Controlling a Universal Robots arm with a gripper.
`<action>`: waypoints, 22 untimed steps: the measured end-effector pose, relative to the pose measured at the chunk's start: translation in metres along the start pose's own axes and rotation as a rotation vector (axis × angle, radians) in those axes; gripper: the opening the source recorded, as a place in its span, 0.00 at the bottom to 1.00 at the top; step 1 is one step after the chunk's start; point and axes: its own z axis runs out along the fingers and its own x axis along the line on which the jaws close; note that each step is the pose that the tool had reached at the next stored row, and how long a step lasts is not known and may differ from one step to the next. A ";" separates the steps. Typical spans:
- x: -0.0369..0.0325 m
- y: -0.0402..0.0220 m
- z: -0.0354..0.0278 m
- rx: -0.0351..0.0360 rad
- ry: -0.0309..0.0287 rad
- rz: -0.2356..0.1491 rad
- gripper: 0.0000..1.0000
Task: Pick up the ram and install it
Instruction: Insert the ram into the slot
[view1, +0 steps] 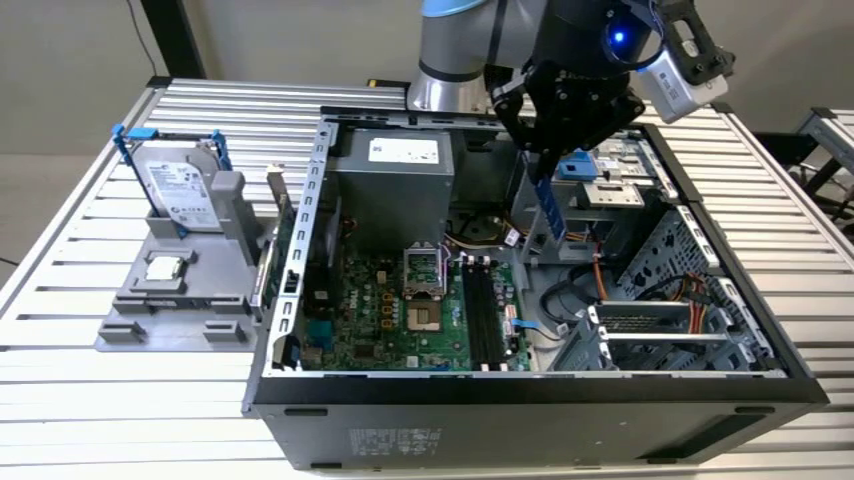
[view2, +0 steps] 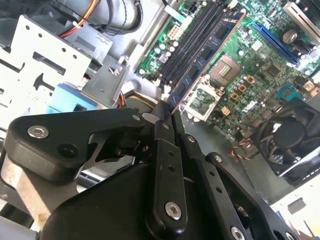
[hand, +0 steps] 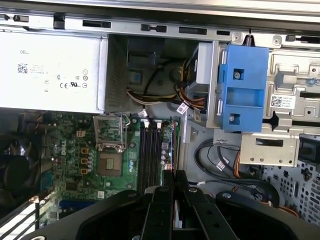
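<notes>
1. The black two-fingered gripper (view1: 541, 165) has its jaws pinching the upper end of the ram (view1: 545, 208), a long, thin, dark-blue circuit board stick with black chips.
2. The ram hangs on end in the air, clear of the long black plastic memory slots (view1: 483, 312) and a little to the exterior view's right of their far end.
3. In the second wrist view the ram (view2: 206, 52) runs out from the gripper (view2: 162, 117) nearly parallel to the slots (view2: 189, 42).
4. A silver hard drive with blue rails (view1: 180, 190) stands upright, well apart from the slots, on the exterior view's left.
</notes>
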 end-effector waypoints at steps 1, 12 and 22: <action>0.0000 0.0000 0.0009 0.0001 -0.0001 0.000 0.00; 0.0001 -0.0003 0.0131 0.0005 -0.0013 0.000 0.00; 0.0002 -0.0007 0.0276 0.0008 -0.0043 0.001 0.00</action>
